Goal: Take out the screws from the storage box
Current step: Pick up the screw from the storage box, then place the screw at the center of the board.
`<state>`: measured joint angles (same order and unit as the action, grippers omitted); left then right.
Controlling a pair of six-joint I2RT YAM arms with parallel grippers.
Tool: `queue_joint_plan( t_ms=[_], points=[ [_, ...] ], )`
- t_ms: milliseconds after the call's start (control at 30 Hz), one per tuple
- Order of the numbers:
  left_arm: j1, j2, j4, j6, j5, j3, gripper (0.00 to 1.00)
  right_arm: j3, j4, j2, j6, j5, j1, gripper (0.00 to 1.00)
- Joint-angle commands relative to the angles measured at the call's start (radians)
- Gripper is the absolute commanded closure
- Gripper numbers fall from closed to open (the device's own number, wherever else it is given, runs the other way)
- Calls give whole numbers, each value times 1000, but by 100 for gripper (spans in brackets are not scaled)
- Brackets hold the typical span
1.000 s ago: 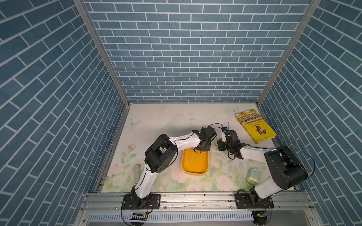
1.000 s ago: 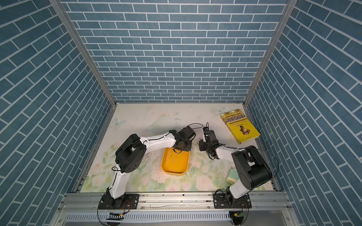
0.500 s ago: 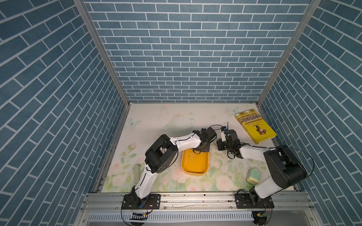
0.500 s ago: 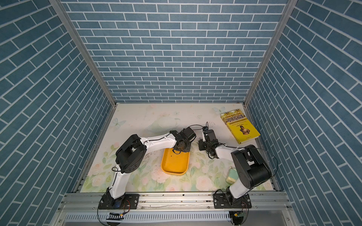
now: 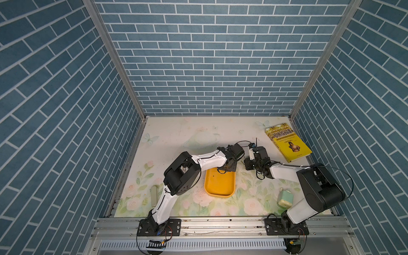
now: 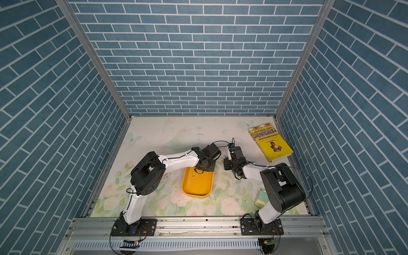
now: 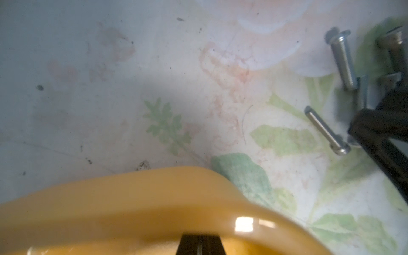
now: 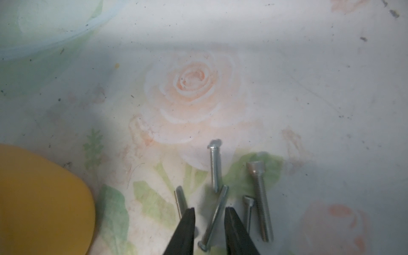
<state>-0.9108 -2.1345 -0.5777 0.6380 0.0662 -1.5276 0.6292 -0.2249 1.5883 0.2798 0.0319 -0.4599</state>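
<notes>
Left gripper (image 7: 199, 245) pressed together over the storage box's (image 7: 132, 198) far end. Right gripper (image 8: 209, 210) — spread — straddles one of the screws (image 8: 215, 167) (just right of it).

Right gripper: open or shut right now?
Open: in its wrist view the right gripper has its fingers apart, a screw lying on the mat between them.

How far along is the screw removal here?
Done: five silver metal screws lie on the floral table cover beside the shallow yellow-orange plastic tray, one between the right tool's open jaws. In hand: the left tool is shut inside the tray; whether it holds anything is hidden. Left: the tray's visible floor shows only one dark speck.
</notes>
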Motion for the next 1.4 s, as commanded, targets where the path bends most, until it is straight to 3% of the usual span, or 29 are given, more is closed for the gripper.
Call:
queue_joint_plan(
  t_ms=[0,267,667,933,1200,1367],
  points=[
    [-14,-115,-64,-31,-58,103,100,3,-4,-36,-27,-26,0,72],
    [2,85,82,-117,26,167,100,-67,-26,-229,-35,-71,0,67],
    [67,258,140,-251,-10,201,100,-85,-21,-381,-81,-66,-1,64],
    [130,475,370,-265,-72,430,100,-87,-39,-481,-122,-3,-3,61],
    [175,737,485,-200,99,604,100,-51,-79,-479,-176,136,-20,61],
    [217,806,471,-157,161,645,100,164,150,-391,-34,78,-23,55]
  ],
)
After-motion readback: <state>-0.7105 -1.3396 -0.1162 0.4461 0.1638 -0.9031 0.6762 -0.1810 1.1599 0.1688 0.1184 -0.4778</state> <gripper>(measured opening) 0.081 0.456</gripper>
